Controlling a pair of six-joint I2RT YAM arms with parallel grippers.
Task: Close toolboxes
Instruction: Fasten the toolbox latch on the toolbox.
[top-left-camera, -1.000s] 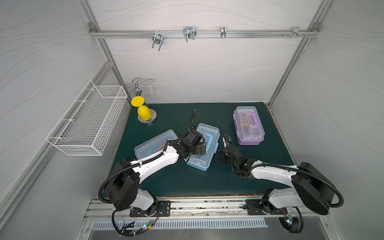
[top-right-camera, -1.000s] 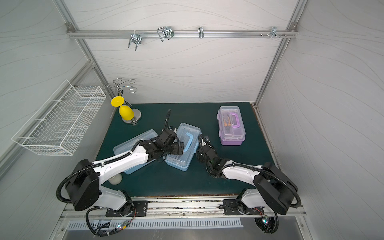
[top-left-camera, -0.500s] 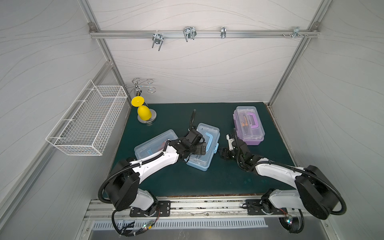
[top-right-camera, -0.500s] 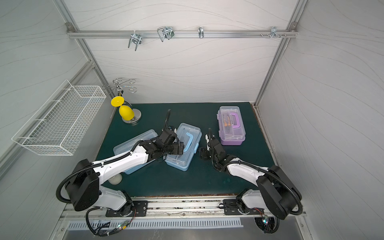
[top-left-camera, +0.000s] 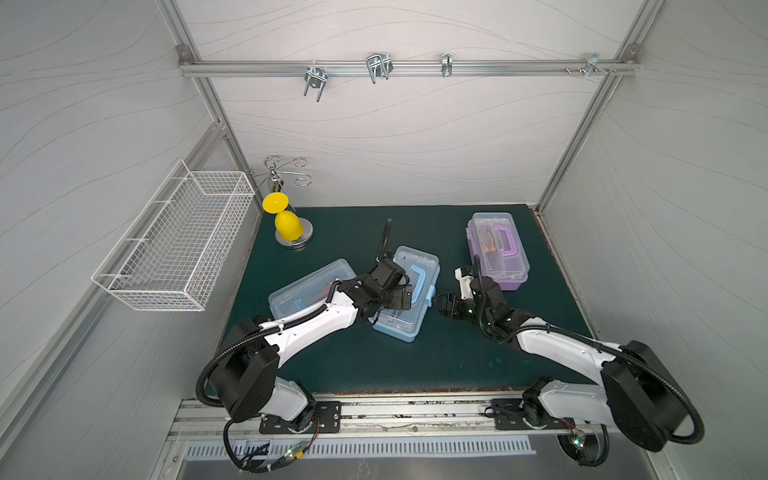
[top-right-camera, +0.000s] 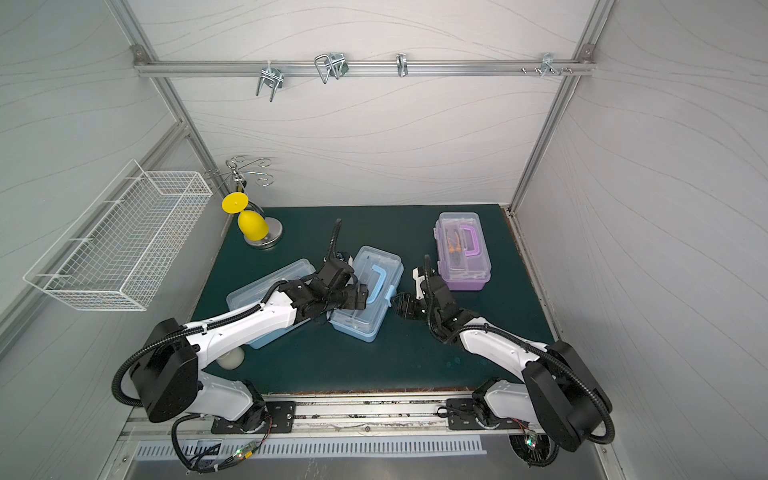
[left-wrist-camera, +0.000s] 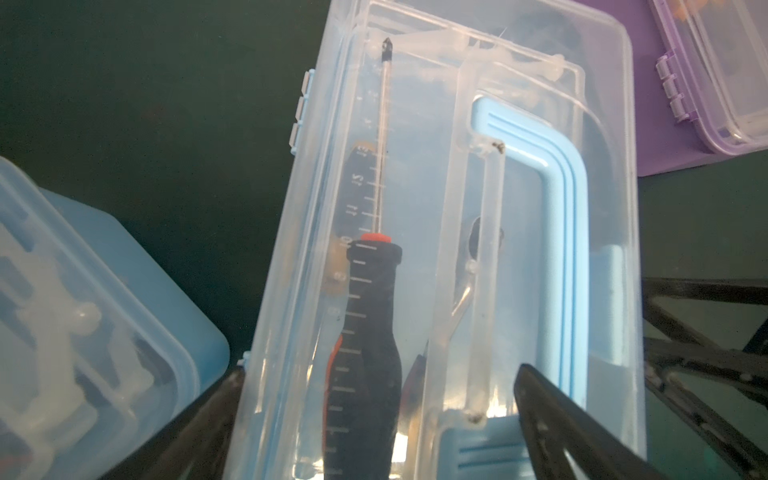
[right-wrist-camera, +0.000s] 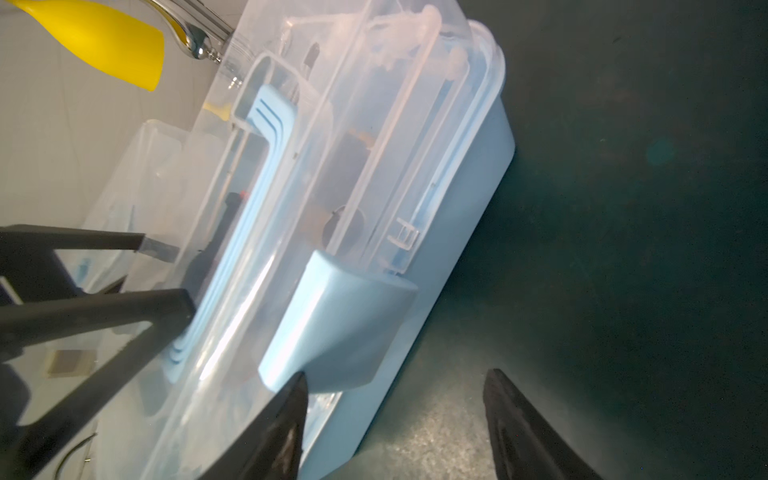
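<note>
Three toolboxes lie on the green mat. The middle light-blue toolbox has its clear lid down, and its blue latch sticks out from the side. My left gripper is open and rests on this lid, one finger beside the hinge edge and one by the blue handle. My right gripper is open at the latch side of the box, one fingertip touching the latch. In a top view it is the right gripper. A second light-blue toolbox lies partly under the left arm. The purple toolbox sits at the back right.
A yellow cup hangs upside down on a metal stand at the back left corner. A white wire basket hangs on the left wall. A small white ball lies beside the left arm's base. Metal hooks hang from the overhead rail.
My right gripper has turned left and come up against the middle toolbox's latch, its jaws a little narrower. The left arm has stayed on the lid.
</note>
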